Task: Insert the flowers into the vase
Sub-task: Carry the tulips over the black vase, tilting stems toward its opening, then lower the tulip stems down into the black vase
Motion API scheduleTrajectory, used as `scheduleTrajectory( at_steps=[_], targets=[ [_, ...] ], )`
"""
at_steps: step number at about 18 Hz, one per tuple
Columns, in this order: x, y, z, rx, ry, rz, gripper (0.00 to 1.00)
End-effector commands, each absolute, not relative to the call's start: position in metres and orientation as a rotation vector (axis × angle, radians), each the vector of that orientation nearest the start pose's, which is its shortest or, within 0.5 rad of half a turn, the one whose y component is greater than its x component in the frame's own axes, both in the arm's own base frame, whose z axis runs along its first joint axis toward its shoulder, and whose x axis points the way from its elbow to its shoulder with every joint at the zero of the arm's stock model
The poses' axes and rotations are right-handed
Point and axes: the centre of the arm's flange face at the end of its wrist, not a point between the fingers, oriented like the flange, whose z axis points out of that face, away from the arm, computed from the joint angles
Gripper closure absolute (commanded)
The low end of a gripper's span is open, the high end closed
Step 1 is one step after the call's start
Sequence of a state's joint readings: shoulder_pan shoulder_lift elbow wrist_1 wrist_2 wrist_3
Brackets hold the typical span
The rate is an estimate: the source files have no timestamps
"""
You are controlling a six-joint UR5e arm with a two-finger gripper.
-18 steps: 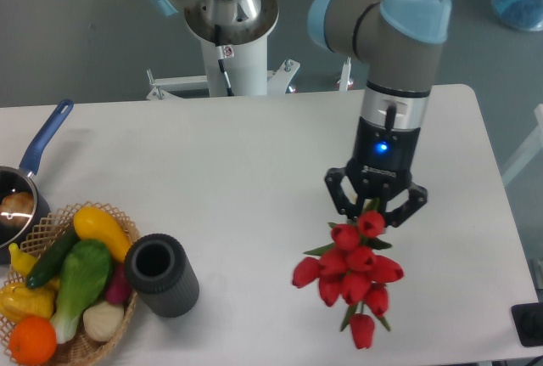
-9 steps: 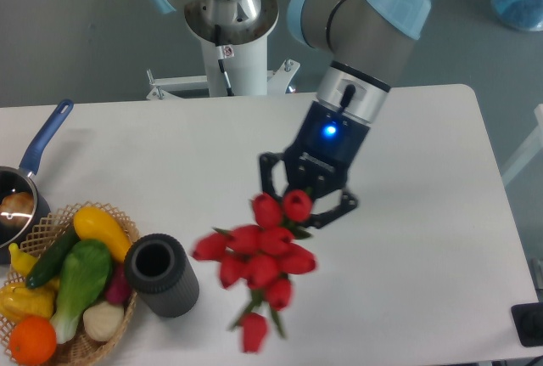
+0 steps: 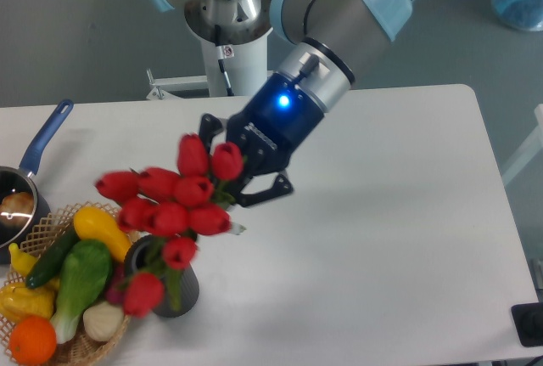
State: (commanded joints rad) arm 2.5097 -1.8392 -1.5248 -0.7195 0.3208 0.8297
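The flowers (image 3: 170, 209) are a bunch of red tulip heads with green stems, held tilted in the air over the vase. My gripper (image 3: 240, 171) is shut on the bunch's stems, up and to the right of the vase. The vase (image 3: 174, 292) is a dark grey ribbed cylinder standing at the front left of the white table. Its mouth is mostly hidden behind the lowest tulip heads. I cannot tell whether any stem touches the vase.
A wicker basket (image 3: 85, 345) of vegetables and fruit stands touching the vase's left side. A blue-handled saucepan (image 3: 25, 188) sits at the left edge. The arm's white base (image 3: 229, 52) stands behind the table. A dark object (image 3: 530, 323) sits at the front right corner.
My gripper has swung left across the table with the flowers in it. The bunch has moved from the front right to above the vase and has tilted.
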Motion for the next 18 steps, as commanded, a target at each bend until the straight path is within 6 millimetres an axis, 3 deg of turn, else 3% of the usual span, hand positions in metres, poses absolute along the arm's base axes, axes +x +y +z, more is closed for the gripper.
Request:
scheduleTrajectory(
  at_steps=[2, 6, 8, 18],
  targets=[
    [-0.334, 0.543, 0.517, -1.792, 0.366, -0.387, 0.89],
    [-0.312, 0.572, 0.495, -1.779, 0.457, -0.410, 0.88],
    [-0.310, 0.583, 0.485, -1.780, 0.467, -0.429, 0.88],
    [-0.295, 0.597, 0.475, -1.780, 0.485, -0.469, 0.84]
  ],
)
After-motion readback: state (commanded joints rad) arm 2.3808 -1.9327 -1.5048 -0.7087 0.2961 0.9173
